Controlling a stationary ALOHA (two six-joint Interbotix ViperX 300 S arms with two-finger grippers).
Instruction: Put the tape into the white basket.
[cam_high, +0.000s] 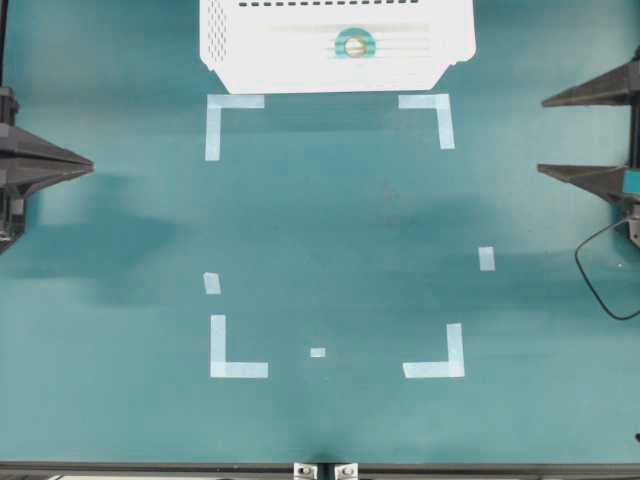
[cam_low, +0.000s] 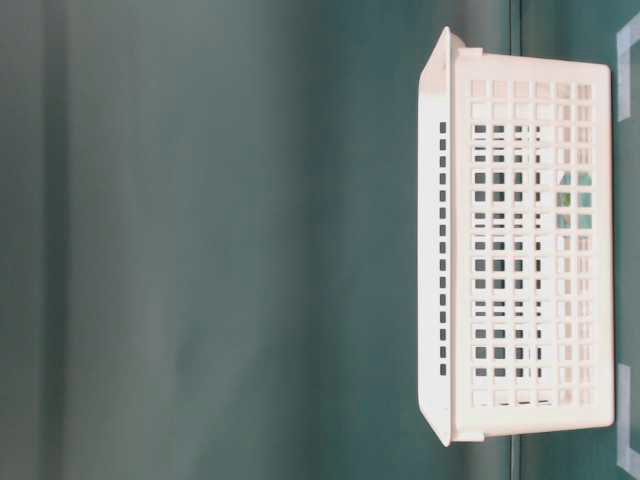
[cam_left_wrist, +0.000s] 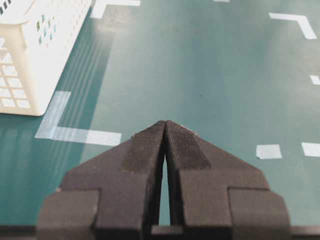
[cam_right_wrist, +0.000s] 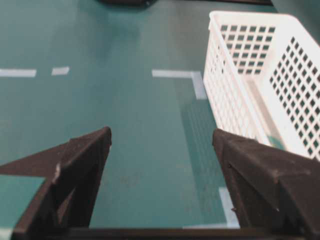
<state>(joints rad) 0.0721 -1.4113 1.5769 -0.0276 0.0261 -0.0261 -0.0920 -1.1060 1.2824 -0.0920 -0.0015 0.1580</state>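
Where white basket (cam_high: 230, 45) sits, teal tape (cam_high: 354, 43) (pale core) lies inside.

The tape (cam_high: 354, 43) is seen lying inside the white basket (cam_high: 240, 60) at the table's top edge. The left gripper (cam_high: 85, 165) is closed at the left edge, while the right gripper (cam_high: 542, 135) is spread wide at the right.

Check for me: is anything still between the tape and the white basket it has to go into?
Nothing visible does. The tape already lies on the floor of the white basket at the far edge of the table. The left gripper is shut and empty; the right gripper is open and empty, both off to the sides.
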